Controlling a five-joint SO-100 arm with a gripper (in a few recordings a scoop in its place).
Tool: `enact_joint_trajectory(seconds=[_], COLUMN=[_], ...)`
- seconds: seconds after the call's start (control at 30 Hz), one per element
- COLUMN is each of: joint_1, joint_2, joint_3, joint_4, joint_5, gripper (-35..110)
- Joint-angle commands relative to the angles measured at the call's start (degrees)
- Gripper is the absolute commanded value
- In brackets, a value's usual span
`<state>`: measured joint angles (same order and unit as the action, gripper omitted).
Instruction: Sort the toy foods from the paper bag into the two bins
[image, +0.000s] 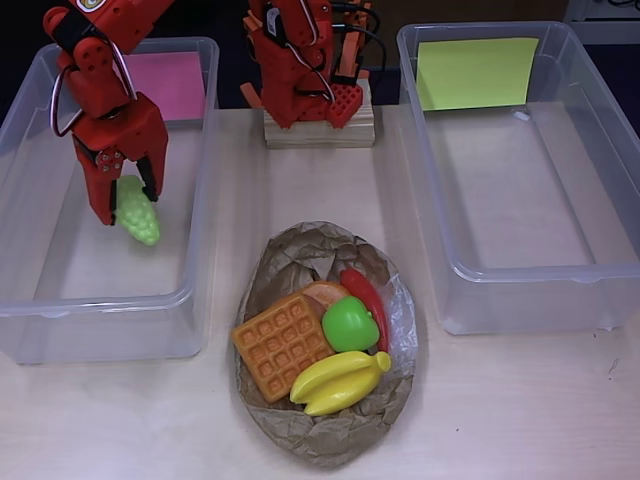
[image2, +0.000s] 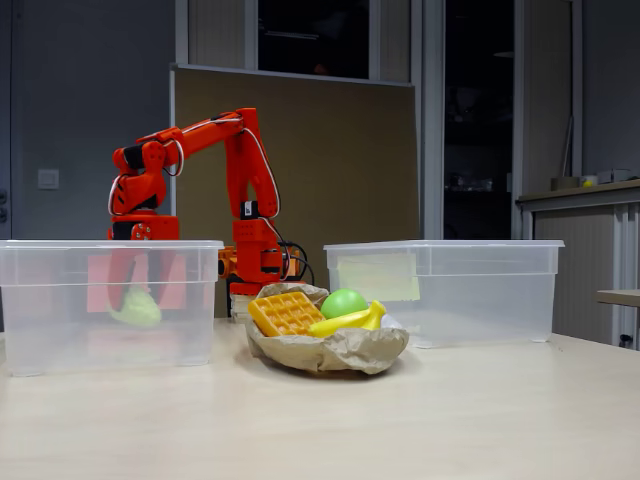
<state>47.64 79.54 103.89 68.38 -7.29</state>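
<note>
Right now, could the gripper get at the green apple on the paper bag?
Probably yes, once it drops the grapes it holds over the pink-label bin. The gripper is busy, but the green apple lies uncovered atop the paper bag.

Gripper (image: 135, 195) with grapes (image: 139, 220) low inside pink-label bin (image: 195, 180), walls close on both sides. Yellow-label bin (image: 600, 150) floor bare, open from above. Paper bag (image: 330, 440) between bins, toys heaped, top access free. Table (image: 520, 400) front bare.

Pale wooden table (image2: 420, 420), brown partition board (image2: 340, 160) behind; grey wall (image2: 80, 110), dark windows (image2: 310, 35)
</note>
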Motion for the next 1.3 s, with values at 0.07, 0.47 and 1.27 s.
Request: enact_joint_trajectory(seconds=[0.07, 0.47, 1.27], joint_1=[0.62, -3.25, -42.19], joint_2=[3.43, 15.73, 34.01], joint_3=[1.58, 0.7, -6.68], joint_4=[0.7, 4.92, 5.19], joint_5=[-0.18, -3.6, 0.0], gripper=[38, 42, 41])
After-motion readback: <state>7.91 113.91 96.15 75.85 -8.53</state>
